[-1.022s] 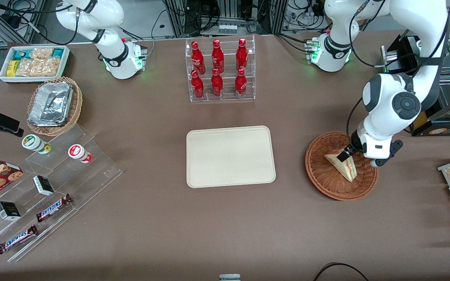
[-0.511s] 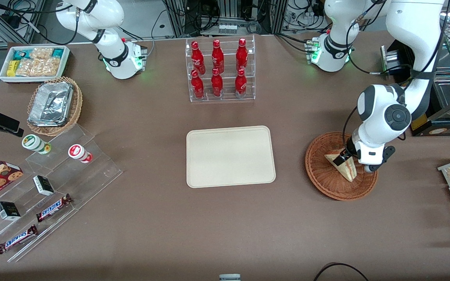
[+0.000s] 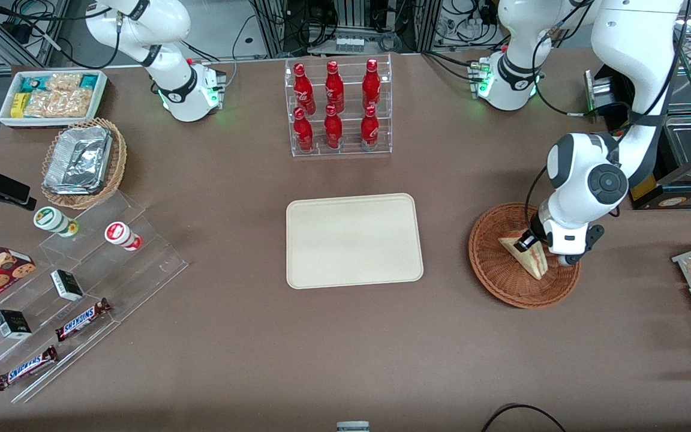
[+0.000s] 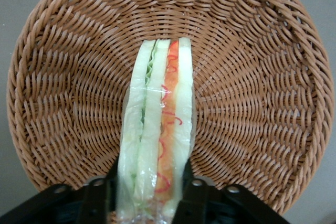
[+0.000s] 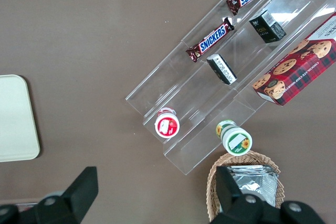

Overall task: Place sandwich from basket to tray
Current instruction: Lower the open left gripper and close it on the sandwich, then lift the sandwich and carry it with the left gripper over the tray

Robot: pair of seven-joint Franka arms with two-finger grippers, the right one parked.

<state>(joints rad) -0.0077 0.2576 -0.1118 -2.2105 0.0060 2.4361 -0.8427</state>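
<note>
nearest the front camera among the task's things, the sandwich (image 3: 524, 255) lies in the basket (image 3: 501, 282), its pale wedge resting on the wicker with the striped filling edge turned toward the working arm. over the last second the left arm has folded in and come lower over the basket, its wrist sliding a little toward the tray, so the gripper (image 3: 528, 241) now sits right at the end of the sandwich that lies farther from the camera. the sandwich itself has not shifted and shows no sign of leaving the weave, so i judge the grasp is just being set and the lift has not begun.

the front view shows only one dark finger against the bread; how the fingers stand it does not settle. the left wrist view does: the two fingers (image 4: 193, 195) flank the wrapped sandwich (image 4: 157, 135) on both flat sides, touching the wrap and pinching it, with the red and green layers running straight away from the gripper (image 4: 149, 203) across the basket (image 4: 262, 77).

farther along the table toward the parked arm, the tray (image 3: 354, 240) lies bare and well apart from the basket, a thing the right wrist view shows in part
</note>
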